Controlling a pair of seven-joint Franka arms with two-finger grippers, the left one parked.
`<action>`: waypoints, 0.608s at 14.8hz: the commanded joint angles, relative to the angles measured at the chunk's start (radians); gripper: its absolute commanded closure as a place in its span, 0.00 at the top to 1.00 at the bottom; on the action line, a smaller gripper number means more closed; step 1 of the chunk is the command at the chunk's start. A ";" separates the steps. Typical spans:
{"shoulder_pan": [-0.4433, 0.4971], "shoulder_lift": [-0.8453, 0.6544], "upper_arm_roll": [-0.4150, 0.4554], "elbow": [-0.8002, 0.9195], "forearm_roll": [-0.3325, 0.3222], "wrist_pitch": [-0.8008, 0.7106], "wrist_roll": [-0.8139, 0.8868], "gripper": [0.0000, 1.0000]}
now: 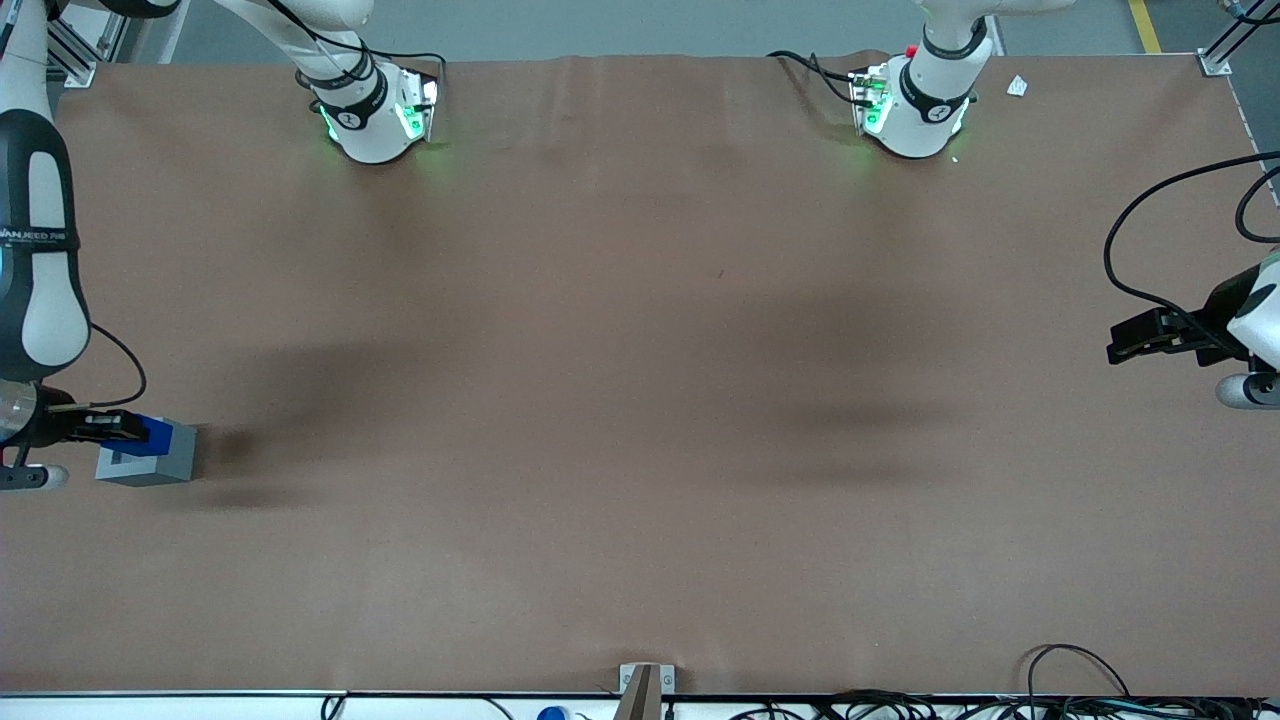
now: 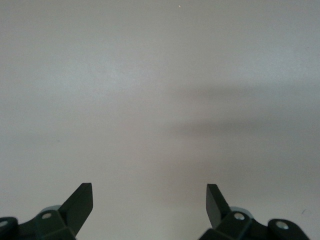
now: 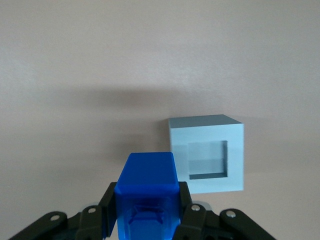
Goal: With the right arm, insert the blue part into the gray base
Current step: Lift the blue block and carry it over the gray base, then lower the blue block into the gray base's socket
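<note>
Blue part (image 3: 146,192) clamped in claw (image 3: 146,220), above gray base (image 3: 207,159)

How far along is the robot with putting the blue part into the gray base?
Done: the right arm's gripper is shut on the blue part and holds it over the gray base, at the working arm's end of the table. In hand: lining up, since the wrist view shows the part offset from the square recess. Left: centring, lowering it in, then releasing. The recess is empty.
</note>
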 commanded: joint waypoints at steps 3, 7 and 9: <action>-0.050 -0.004 0.019 -0.002 -0.015 -0.006 -0.057 0.24; -0.059 0.008 0.019 -0.001 -0.018 -0.002 -0.060 0.24; -0.068 0.025 0.019 0.011 -0.018 0.000 -0.062 0.24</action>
